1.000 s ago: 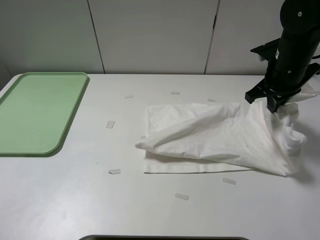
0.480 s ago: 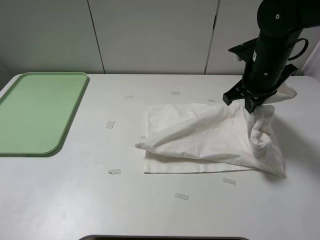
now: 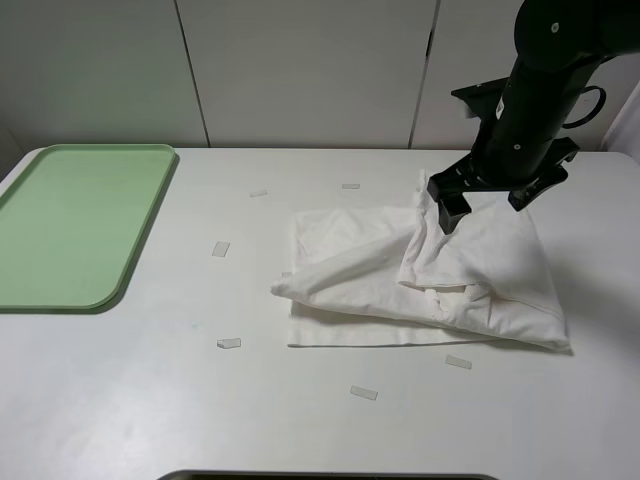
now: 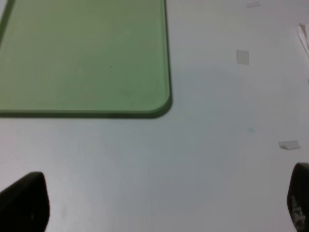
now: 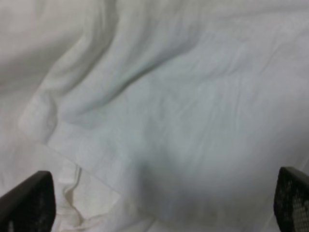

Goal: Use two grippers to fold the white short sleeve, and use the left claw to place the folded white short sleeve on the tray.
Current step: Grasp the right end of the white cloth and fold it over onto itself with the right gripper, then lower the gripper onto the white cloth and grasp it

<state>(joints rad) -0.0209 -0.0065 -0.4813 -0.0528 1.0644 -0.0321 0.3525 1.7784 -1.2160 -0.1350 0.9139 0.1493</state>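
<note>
The white short sleeve (image 3: pixel 420 270) lies crumpled and partly folded on the table, right of centre. Its right part is doubled over toward the middle. My right gripper (image 3: pixel 483 205) hovers just above the shirt's far edge with its jaws spread wide. The right wrist view shows only cloth (image 5: pixel 159 121) between the two fingertips, and none of it is pinched. The green tray (image 3: pixel 70 220) sits empty at the far left. My left gripper (image 4: pixel 154 203) is open and empty over bare table beside the tray's corner (image 4: pixel 159 104). It is out of the exterior high view.
Small clear tape scraps lie around the shirt, such as one (image 3: pixel 221 248) between tray and shirt, one (image 3: pixel 229 343) nearer the front, and one (image 3: pixel 364 393) in front of the shirt. A white panelled wall runs behind the table.
My right gripper carried the shirt's right side up and leftward over the middle, then let it go. The cloth now lies doubled on the shirt. The left arm has not appeared.
</note>
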